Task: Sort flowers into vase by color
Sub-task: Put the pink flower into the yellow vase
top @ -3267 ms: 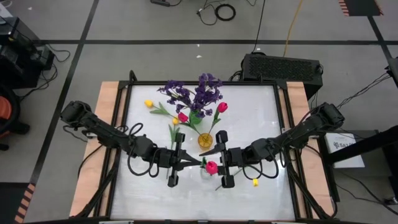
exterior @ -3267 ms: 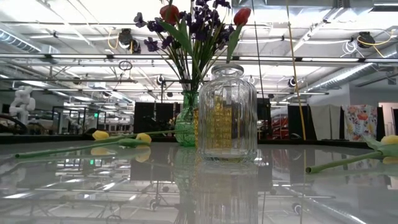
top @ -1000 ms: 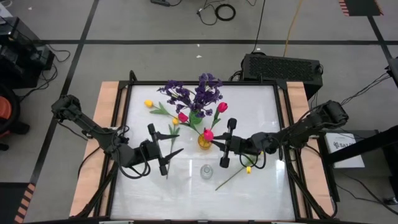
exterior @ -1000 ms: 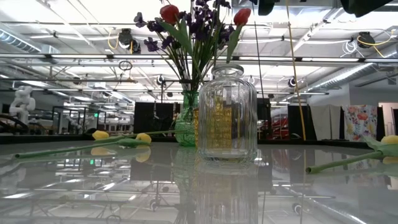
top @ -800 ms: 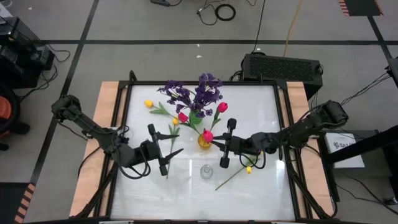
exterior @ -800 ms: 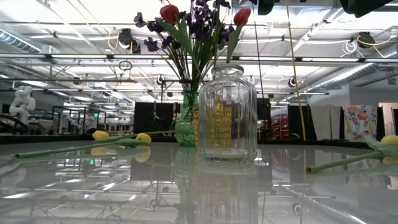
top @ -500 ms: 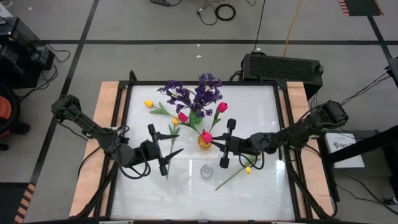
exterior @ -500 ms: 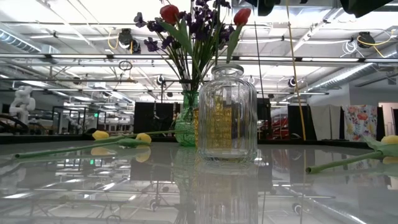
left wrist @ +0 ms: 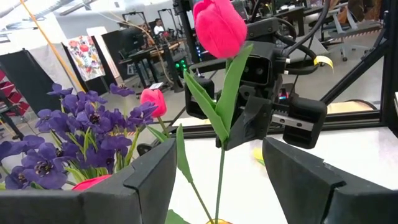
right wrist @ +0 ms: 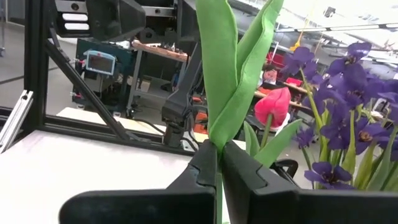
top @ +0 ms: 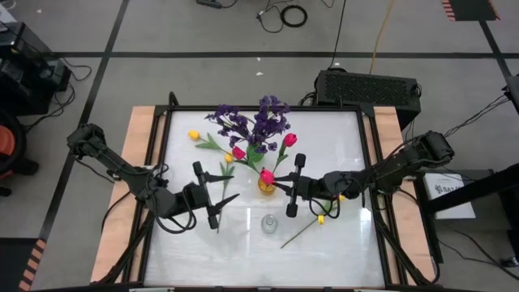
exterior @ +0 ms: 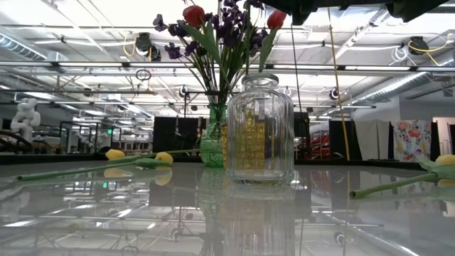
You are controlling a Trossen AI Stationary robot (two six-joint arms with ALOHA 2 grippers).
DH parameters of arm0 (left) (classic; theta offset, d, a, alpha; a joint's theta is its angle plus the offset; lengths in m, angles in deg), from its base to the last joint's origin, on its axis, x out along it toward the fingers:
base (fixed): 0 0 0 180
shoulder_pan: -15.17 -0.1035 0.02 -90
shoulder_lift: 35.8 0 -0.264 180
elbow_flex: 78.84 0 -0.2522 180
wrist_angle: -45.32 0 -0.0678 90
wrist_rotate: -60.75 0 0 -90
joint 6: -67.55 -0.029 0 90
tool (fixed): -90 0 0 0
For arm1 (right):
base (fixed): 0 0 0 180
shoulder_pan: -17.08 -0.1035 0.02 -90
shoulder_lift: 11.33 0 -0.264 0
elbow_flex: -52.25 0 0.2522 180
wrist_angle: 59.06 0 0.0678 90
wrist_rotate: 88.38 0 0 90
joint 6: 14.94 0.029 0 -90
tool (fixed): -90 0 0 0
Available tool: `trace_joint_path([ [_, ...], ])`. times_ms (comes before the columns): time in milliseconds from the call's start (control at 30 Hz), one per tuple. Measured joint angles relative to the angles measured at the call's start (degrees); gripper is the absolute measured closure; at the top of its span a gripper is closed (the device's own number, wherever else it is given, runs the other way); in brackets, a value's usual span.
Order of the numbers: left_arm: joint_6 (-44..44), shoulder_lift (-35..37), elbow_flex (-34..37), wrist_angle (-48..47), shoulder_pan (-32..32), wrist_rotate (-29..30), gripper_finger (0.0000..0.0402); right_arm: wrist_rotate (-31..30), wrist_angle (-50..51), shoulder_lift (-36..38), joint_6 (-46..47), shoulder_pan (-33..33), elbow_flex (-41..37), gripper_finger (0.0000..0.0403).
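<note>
White table (top: 340, 138), R gripper (top: 284, 185) w/ pink tulip (top: 266, 175)

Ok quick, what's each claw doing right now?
Left claw: open, holding nothing.
Right claw: shut on the pink tulip stem.

Bright overhead ceiling lights (exterior: 106, 14) glare in the low view. The glossy desk (exterior: 142, 206) mirrors them. Shadows stay soft throughout.
</note>
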Motion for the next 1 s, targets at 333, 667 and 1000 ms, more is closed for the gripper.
trace_joint_path([
  [333, 0.0, 0.0, 0.0, 0.0, 0.0, 0.0, 0.0158, 1.9, 4.0, 0.0, 4.6, 1.8, 0.0, 0.0383],
  [667, 0.0, 0.0, 0.0, 0.0, 0.0, 0.0, 0.0158, 3.0, 7.8, 0.0, 8.3, 3.0, 0.0, 0.034],
  [1000, 0.0, 0.0, 0.0, -1.1, 0.1, -0.1, 0.0158, 3.1, 13.5, 1.5, 12.8, 3.0, 0.1, 0.0265],
])
